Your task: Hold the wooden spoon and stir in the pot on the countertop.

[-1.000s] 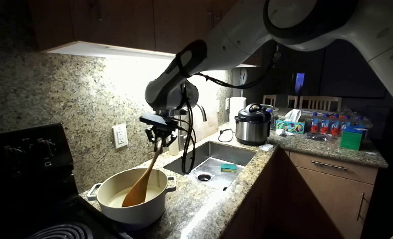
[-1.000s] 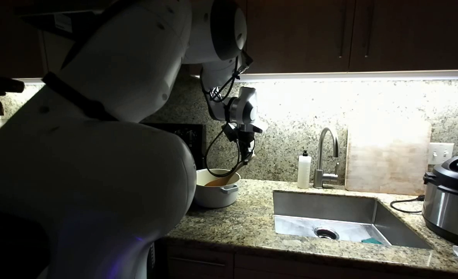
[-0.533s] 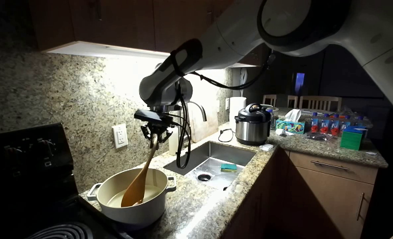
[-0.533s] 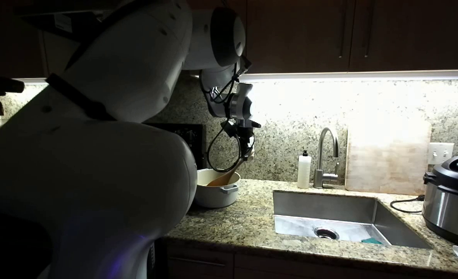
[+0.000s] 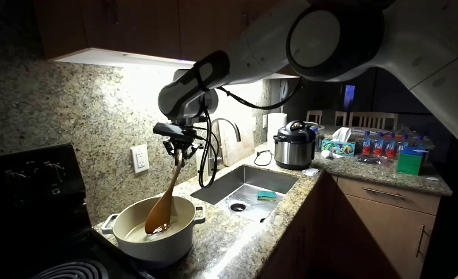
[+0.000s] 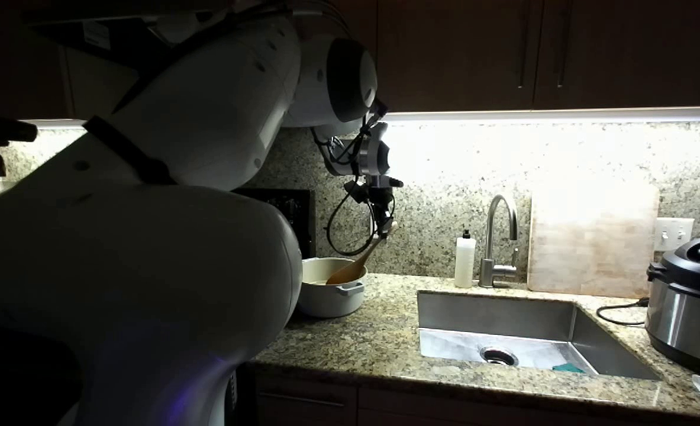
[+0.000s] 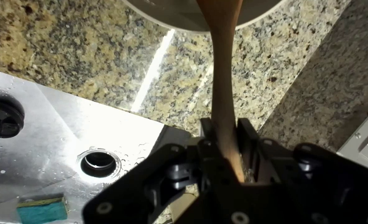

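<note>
We have the gripper (image 7: 225, 127) clamped high on the handle (image 7: 223, 84) of the wooden spoon (image 5: 160, 213), tilted bowl-down inside the pot (image 5: 159, 250): probably light, stiff, slick if wet, so we'd grip up there.

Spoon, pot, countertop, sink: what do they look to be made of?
Spoon: wood, by its warm brown, one-piece look; the glint low down may be wetness.
Pot: off-white, smooth; perhaps enamelled metal, core not visible.
Countertop: speckled beige-brown stone, probably granite; a bright light streak suggests polish.
Sink: likely stainless steel, by its grey metallic reflections; looks satin.
</note>
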Tool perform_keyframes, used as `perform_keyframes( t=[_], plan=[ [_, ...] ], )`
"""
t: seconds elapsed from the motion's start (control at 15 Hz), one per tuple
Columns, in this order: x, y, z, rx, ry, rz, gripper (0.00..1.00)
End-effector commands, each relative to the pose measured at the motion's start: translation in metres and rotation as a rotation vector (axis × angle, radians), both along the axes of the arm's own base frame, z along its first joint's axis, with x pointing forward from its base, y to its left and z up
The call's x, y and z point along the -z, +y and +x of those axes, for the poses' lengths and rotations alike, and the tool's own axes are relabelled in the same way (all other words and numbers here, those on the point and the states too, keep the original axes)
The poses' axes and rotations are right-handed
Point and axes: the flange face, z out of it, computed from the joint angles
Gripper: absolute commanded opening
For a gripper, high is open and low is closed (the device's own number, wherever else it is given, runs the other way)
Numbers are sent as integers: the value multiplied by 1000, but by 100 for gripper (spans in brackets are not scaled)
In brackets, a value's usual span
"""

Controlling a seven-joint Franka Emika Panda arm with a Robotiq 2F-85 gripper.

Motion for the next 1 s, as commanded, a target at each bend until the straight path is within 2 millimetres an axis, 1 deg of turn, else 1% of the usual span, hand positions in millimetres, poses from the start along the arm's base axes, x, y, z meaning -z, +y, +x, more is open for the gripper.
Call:
perform_keyframes(
  t=[0.0, 0.13, 0.27, 0.67, 0.93],
  plan=[
    [-7, -6, 4, 62, -12, -39, 6],
    [-7, -11, 2, 76, -15, -45, 6],
    [-2, -12, -3, 65, -4, -48, 6],
    [21, 3, -38, -25, 15, -55, 6],
    [25, 13, -45, -57, 18, -34, 6]
  ],
)
